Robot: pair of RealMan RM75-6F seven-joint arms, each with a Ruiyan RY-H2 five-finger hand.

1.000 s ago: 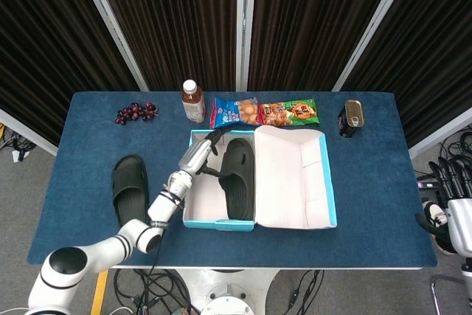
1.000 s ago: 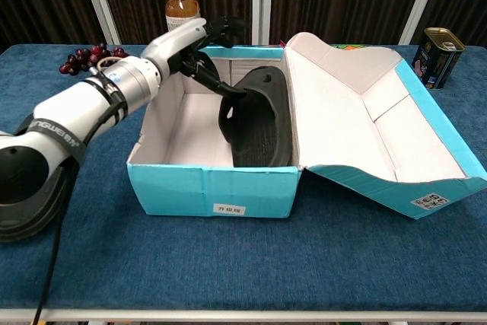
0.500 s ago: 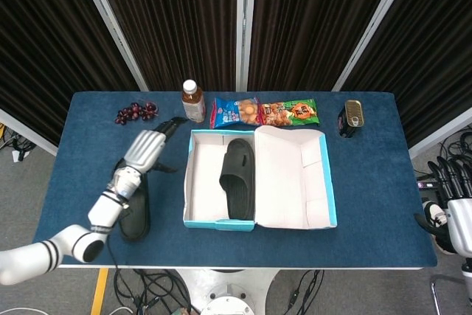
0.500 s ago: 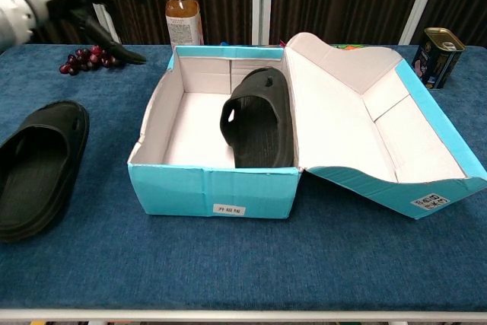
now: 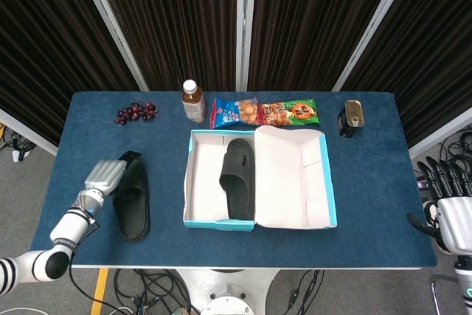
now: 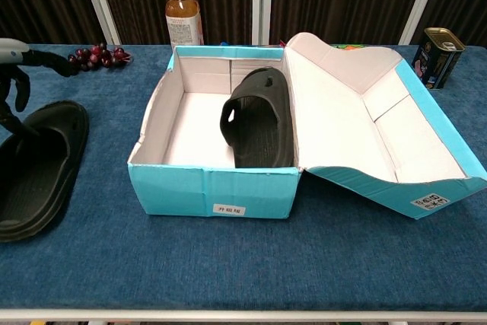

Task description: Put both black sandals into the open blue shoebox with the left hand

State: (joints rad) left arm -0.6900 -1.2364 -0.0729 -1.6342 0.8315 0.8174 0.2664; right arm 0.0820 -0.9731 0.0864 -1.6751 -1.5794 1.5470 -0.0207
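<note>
Already one sandal (image 5: 238,178) lies inside the open blue shoebox (image 5: 198,195) at frame centre, against its right inner wall. Lower left, the second sandal (image 5: 133,201) lies on the table (image 5: 369,182), with the left robot hand (image 5: 105,176) over its top end, fingers spread, gripping nothing. At the lower right edge, the right robot hand (image 5: 448,212) hangs off the table, fingers apart.

Left hand (image 6: 14,74) cut by chest-view edge; contact with loose sandal (image 6: 36,167) unclear.
</note>
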